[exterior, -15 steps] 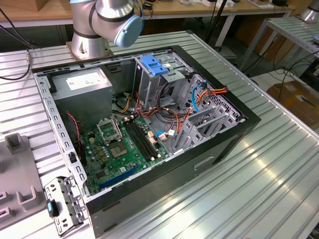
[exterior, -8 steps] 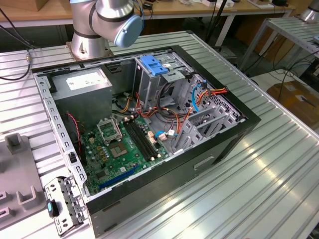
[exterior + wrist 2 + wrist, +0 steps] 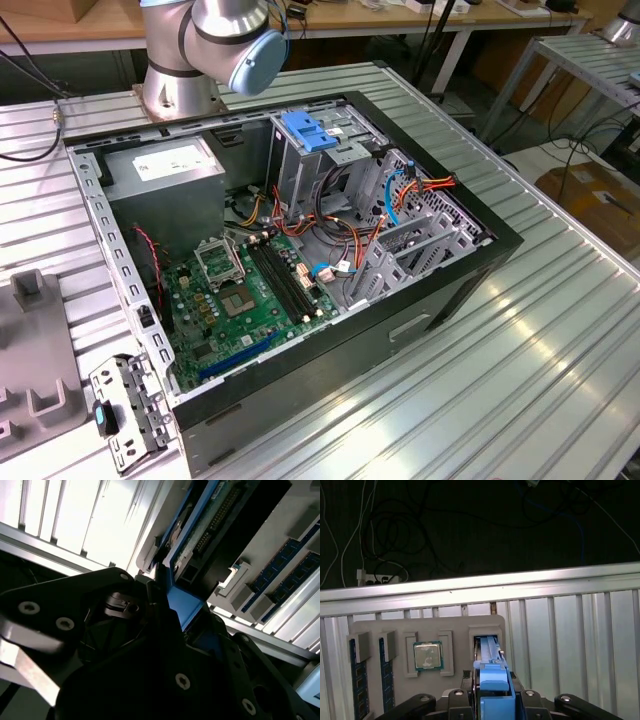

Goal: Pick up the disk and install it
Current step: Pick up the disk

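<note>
In the first wrist view the disk (image 3: 488, 652) stands on edge in a slot of a grey holder tray (image 3: 455, 625), its blue bracket (image 3: 493, 680) toward the camera. My gripper (image 3: 493, 700) sits over that bracket with a black finger tight on each side. In the second wrist view the disk (image 3: 210, 525) shows its green circuit-board side, and the blue bracket (image 3: 185, 605) runs into the gripper (image 3: 167, 607). The open computer case (image 3: 450, 290) lies on the table in the exterior view, with the arm's base (image 3: 175, 70) behind it.
The tray also holds two memory sticks (image 3: 355, 670) and a processor chip (image 3: 428, 655). Inside the case are a metal cage with a blue top (image 3: 308, 135), a grey power-supply box (image 3: 165, 165), a green motherboard (image 3: 250, 295) and loose cables (image 3: 400, 195). A grey fixture (image 3: 30, 380) sits at the exterior view's left.
</note>
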